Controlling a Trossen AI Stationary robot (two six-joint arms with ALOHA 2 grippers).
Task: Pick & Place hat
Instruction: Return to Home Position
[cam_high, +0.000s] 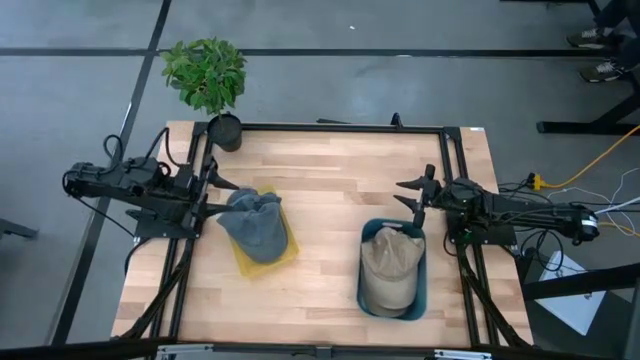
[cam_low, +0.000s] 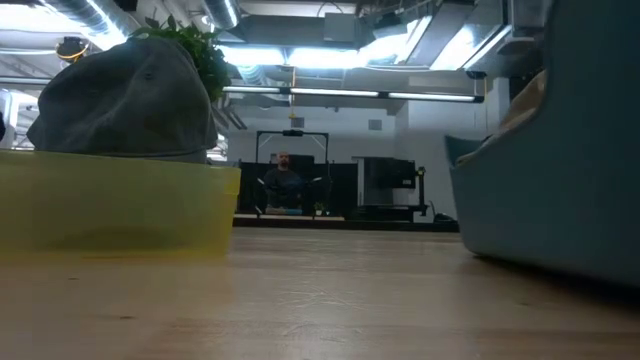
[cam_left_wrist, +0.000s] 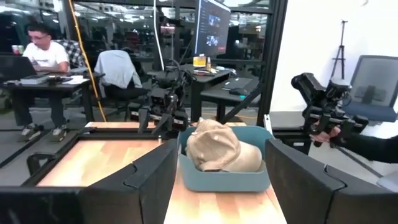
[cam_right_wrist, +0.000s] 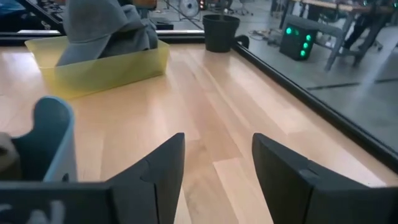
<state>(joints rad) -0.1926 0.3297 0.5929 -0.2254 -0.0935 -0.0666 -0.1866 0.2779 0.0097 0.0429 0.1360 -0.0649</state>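
Gray cap (cam_high: 252, 224) in yel. bin (cam_high: 286, 250)

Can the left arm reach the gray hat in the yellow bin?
Probably yes. The left gripper is part open high above the yellow bin's edge, and the gray hat sits heaped on top with nothing between them. The right gripper waits by the blue bin.

Potted plant (cam_high: 205, 72) in black pot (cam_high: 225, 131) at worktop (cam_high: 330, 180) far-left corner. Yellow cable (cam_high: 590, 165) on floor, right side. Bkgd: person (cam_left_wrist: 40, 50) seated at desk (cam_left_wrist: 56, 81); monitor (cam_left_wrist: 213, 25); grey chair (cam_left_wrist: 373, 87).
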